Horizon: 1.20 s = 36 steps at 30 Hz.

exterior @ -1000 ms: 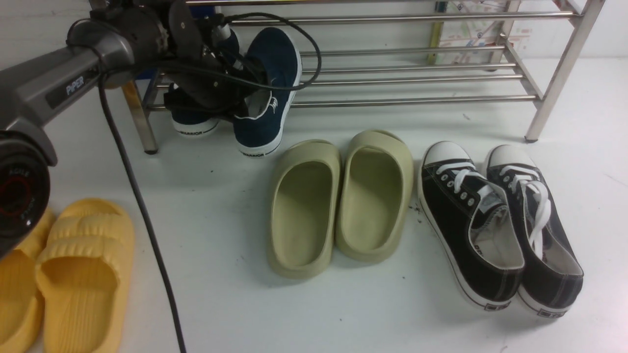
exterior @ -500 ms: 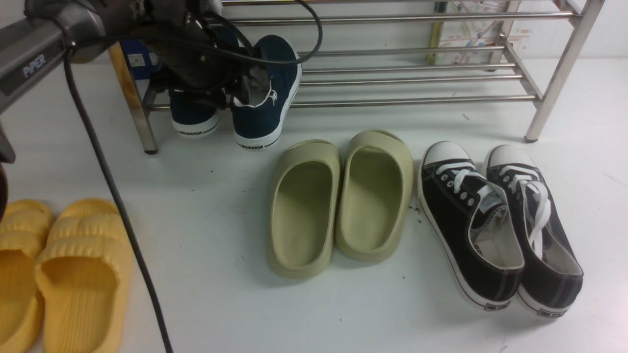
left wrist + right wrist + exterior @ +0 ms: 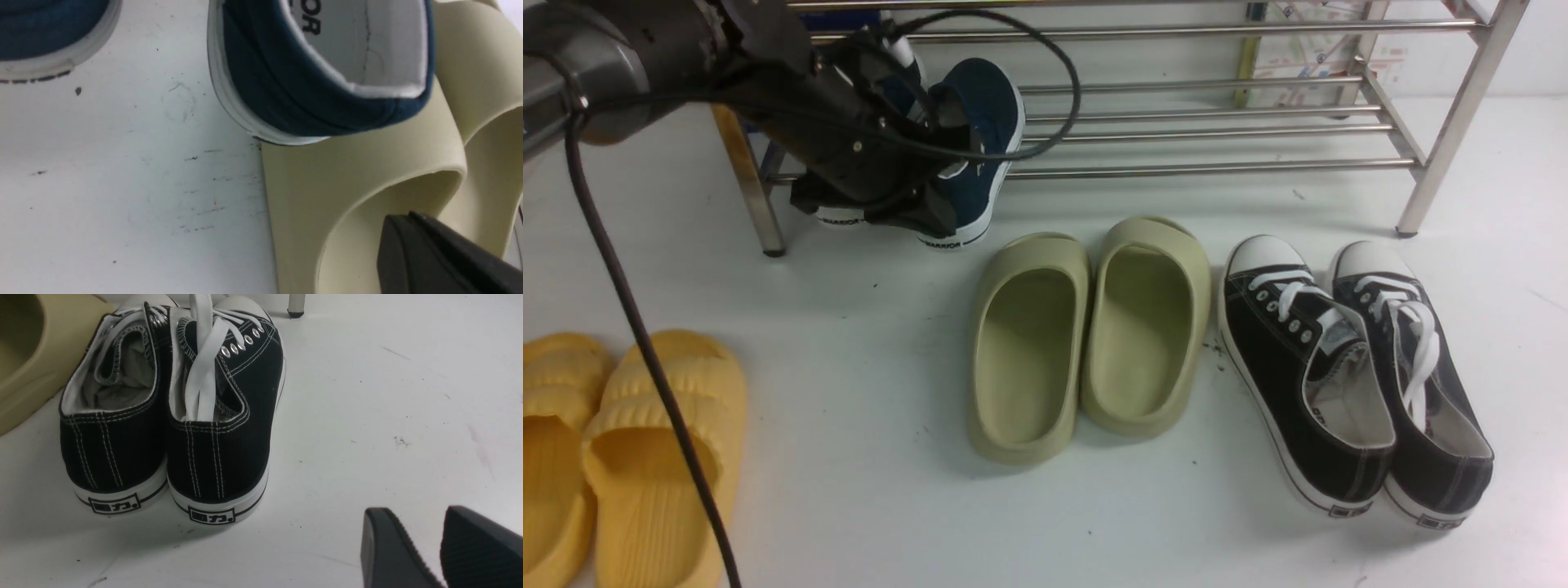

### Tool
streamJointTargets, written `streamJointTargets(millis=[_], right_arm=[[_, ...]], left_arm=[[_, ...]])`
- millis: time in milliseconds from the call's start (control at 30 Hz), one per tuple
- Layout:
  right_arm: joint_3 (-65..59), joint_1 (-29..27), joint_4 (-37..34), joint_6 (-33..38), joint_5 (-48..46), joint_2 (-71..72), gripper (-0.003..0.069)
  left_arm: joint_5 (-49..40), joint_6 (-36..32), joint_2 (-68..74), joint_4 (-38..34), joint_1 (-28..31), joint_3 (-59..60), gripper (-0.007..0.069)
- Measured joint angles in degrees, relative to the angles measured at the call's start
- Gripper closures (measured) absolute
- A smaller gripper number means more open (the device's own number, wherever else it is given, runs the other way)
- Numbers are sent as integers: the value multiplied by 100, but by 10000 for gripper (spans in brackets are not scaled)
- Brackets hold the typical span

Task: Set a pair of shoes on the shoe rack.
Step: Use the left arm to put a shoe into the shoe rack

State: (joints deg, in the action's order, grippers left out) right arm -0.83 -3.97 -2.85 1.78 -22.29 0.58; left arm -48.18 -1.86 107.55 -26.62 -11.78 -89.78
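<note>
At shoe rack (image 3: 1217, 170) left end: blue shoes (image 3: 980, 155), toes on its lower rails, heels reading "WARRIOR"
Left gripper (image 3: 915, 214): right at those heels, closed
Right gripper (image 3: 419, 514): fingers apart, empty
Black sneakers (image 3: 216, 457): heel tags, "力" legible

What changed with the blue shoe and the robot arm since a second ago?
The left gripper pushed the navy shoe deeper onto the shoe rack, closed and pulled back toward the camera. The green slippers, black sneakers and yellow slippers stayed put.
</note>
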Motion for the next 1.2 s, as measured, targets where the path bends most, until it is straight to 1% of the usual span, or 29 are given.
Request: streamJointTargets(millis=[233,600,967,1133,1200], right_arm=[[0,0,0,0,0,0,419],[0,0,0,0,1,0,419],[0,0,0,0,1,0,419],[0,0,0,0,1,0,419],[0,0,0,0,1,0,419]], left_arm=[[833,-87,167,-134,0,43,638],[769,-101,460,-207,-5,-441,638],[815,-95,518,0,-5,-646,638],[796,155,518,0,-5,-646,637],[738,186,518,7,-5,-646,624]])
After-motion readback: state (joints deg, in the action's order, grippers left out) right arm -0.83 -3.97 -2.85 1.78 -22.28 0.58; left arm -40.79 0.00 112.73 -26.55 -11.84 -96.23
